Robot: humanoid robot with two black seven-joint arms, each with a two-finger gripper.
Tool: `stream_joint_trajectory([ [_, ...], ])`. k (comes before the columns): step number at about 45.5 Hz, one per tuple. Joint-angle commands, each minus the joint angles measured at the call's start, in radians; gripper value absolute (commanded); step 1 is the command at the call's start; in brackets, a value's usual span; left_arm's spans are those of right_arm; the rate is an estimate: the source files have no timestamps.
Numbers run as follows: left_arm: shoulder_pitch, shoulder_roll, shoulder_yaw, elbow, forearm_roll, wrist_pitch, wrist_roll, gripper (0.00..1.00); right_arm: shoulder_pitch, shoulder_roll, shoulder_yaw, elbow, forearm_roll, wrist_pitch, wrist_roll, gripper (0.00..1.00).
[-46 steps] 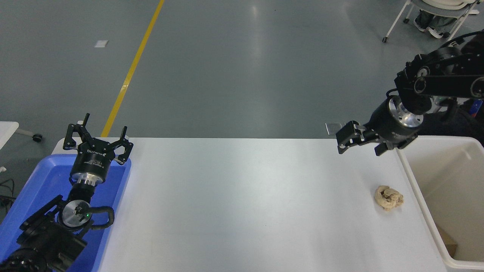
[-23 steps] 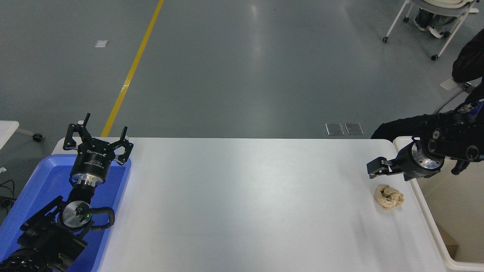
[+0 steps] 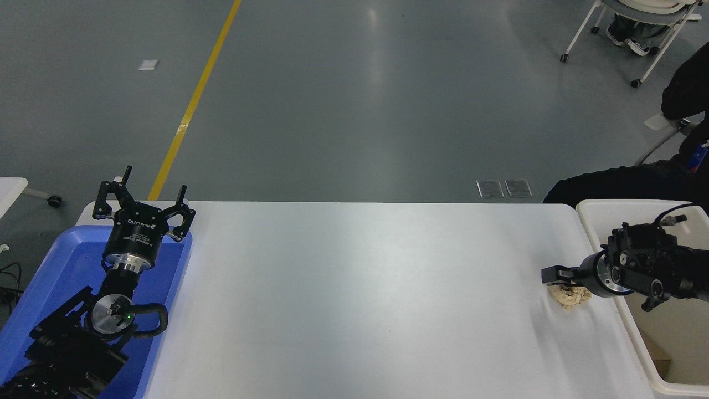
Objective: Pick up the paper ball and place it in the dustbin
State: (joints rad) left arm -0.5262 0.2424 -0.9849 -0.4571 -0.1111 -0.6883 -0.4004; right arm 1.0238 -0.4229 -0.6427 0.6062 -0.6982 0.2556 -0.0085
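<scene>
Right gripper low over the paper ball at the right end of the white surface.

Right arm comes in from the right edge across the dustbin rim, gripper pointing left, sitting right on top of the ball. Jaws overlap the ball's upper edge; how far apart they are and whether they grip it cannot be told from this angle. Ball rests on the surface just beside the dustbin's left wall, outside the bin. Left gripper parked at lower left above the blue tray, jaws spread wide, holding nothing. A person's dark sleeve shows at the top right, by a white chair.
</scene>
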Motion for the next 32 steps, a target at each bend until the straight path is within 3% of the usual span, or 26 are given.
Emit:
stream_joint_trajectory([
  [1, 0.0, 0.0, 0.0, 0.0, -0.001, 0.0, 0.0, 1.0, -0.037, 0.012, 0.012, -0.026, -0.003, -0.035, 0.001, 0.56],
  [5, 0.0, 0.0, 0.0, 0.0, 0.001, 0.0, 0.0, 1.0, -0.044, 0.013, 0.012, -0.028, -0.003, -0.041, 0.001, 0.25],
  [8, 0.0, 0.0, 0.0, 0.0, 0.001, 0.0, 0.0, 1.0, -0.044, 0.016, 0.012, -0.028, -0.003, -0.044, 0.001, 0.09],
  [9, 0.0, 0.0, 0.0, 0.0, 0.001, 0.0, 0.0, 1.0, -0.045, 0.018, 0.011, -0.028, -0.003, -0.044, 0.001, 0.0],
  [20, -0.002, 0.0, 0.003, 0.0, 0.001, 0.0, 0.0, 1.0, 0.027, -0.006, 0.0, 0.035, 0.005, -0.029, 0.015, 0.0],
  [32, -0.002, 0.0, 0.005, -0.002, 0.001, -0.002, 0.002, 1.0, 0.467, -0.238, -0.176, 0.404, 0.016, 0.085, 0.018, 0.0],
])
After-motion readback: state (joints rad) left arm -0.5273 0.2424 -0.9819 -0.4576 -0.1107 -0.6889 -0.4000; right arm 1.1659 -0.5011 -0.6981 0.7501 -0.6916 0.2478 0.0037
